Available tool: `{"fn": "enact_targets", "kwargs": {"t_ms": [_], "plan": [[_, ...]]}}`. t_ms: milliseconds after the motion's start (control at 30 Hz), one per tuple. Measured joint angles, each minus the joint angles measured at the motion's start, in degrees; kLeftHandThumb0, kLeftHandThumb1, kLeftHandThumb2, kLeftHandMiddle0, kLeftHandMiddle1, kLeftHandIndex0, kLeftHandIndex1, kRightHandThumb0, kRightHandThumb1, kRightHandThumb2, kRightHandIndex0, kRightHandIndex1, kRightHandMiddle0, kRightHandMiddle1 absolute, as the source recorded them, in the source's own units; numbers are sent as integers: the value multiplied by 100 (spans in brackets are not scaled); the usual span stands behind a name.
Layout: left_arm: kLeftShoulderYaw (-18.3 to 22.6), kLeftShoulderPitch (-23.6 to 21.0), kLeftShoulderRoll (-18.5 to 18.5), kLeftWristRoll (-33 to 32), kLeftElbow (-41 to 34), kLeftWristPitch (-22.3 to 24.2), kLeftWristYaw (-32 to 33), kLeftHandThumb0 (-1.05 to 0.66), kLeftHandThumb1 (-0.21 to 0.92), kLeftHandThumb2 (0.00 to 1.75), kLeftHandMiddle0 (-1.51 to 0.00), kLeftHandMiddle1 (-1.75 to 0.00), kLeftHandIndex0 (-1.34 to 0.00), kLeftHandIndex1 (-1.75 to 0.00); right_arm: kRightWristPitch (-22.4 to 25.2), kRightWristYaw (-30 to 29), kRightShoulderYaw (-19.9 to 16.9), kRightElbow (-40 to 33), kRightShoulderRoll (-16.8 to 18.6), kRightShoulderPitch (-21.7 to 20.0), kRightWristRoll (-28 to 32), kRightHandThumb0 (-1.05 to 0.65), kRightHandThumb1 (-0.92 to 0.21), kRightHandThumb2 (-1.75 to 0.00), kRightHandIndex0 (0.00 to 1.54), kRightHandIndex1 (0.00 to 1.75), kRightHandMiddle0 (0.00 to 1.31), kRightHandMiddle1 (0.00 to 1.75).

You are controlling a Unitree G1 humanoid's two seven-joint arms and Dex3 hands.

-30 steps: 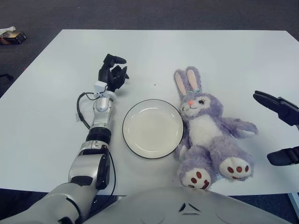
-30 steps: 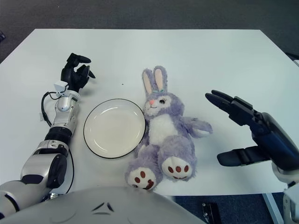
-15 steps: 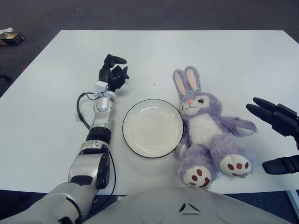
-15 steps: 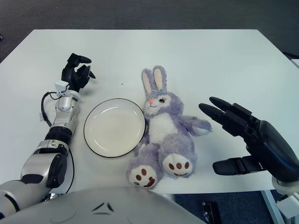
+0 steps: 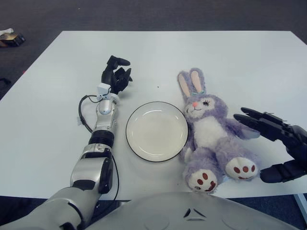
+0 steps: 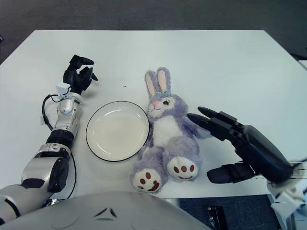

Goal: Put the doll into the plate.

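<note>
We're reaching with the spread, empty right hand point(image 6: 225, 143) at the bunny doll point(image 6: 165, 132) lying lengthwise just left of it, plate point(image 6: 117, 130) beyond.

You will find no words, numbers, brand marks or signs to read anywhere in either view. The small box point(image 5: 13, 38) at the upper left of the frame, on the floor, shows colours only; any print on it is too small to make out.
</note>
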Motion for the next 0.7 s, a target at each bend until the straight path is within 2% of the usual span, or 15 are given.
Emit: {"fn": "enact_targets", "kwargs": {"t_ms": [267, 467, 700], "plan": [[28, 52, -88, -207, -168, 184, -211, -36, 92, 29, -82, -175, -45, -149, 394, 111, 119, -91, 3, -251, 31, -80, -92, -38, 0, 0, 18, 0], [59, 114, -118, -322, -342, 309, -292, -36, 92, 30, -83, -175, -44, -150, 611, 159, 312, 157, -10, -786, 8, -75, -92, -24, 0, 0, 10, 0], [63, 186, -177, -347, -486, 354, -317, -36, 92, 30, -84, -175, -44, -150, 661, 117, 331, 135, 11, -993, -260, -66, -92, -11, 0, 0, 10, 1]]}}
